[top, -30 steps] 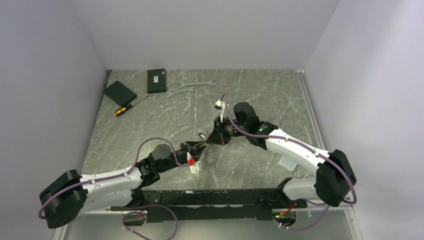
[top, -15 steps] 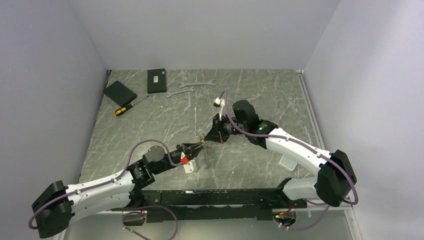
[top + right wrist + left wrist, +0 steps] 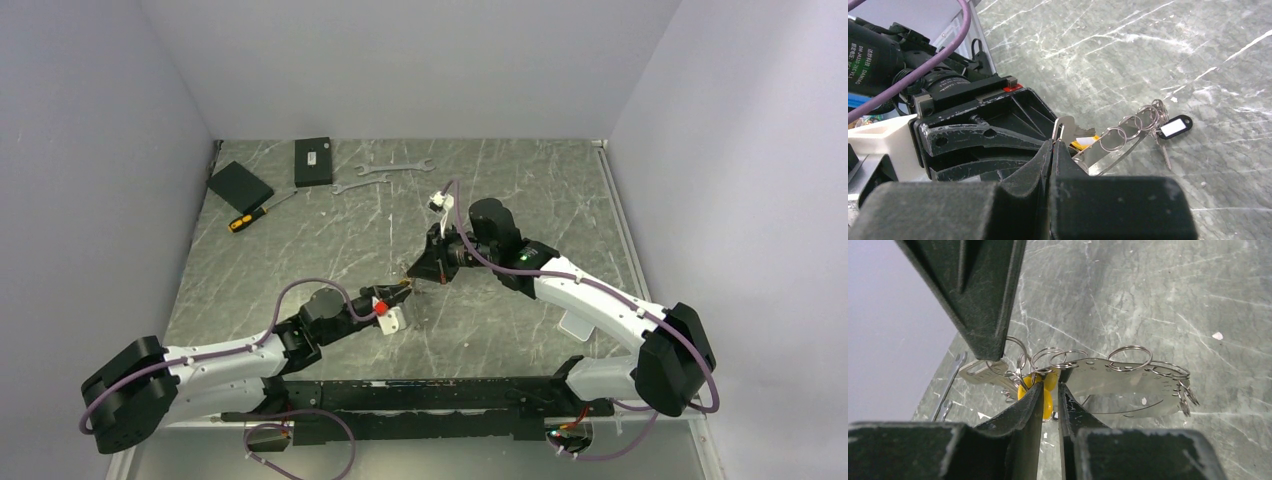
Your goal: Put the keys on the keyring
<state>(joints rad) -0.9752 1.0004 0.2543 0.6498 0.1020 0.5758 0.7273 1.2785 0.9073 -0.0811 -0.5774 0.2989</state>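
Note:
The keyring [image 3: 1128, 385] is a flat silvery oval piece with several small split rings along its rim, held well above the table. My right gripper [image 3: 1054, 144] is shut on one end of the keyring [image 3: 1098, 155]. Tiny silvery keys [image 3: 1164, 150] and a black tag [image 3: 1175, 126] hang from rings at its far end. A yellow key tag [image 3: 1049, 399] hangs near the held end. My left gripper [image 3: 1050, 385] is closed to a narrow gap with that tag between its fingertips. In the top view the left gripper [image 3: 400, 291] and the right gripper [image 3: 415, 272] meet mid-table.
Two silver wrenches [image 3: 395, 168] [image 3: 352, 187] lie at the back. Two black boxes [image 3: 313, 161] [image 3: 240, 184] and a yellow-handled screwdriver [image 3: 255, 212] sit at the back left. A white plate [image 3: 575, 325] lies by the right arm. Walls close in both sides.
The left arm swung outward, then came back, with its gripper staying at the keyring. Its jaws have narrowed a little. The right gripper rose slightly, still shut on the keyring.

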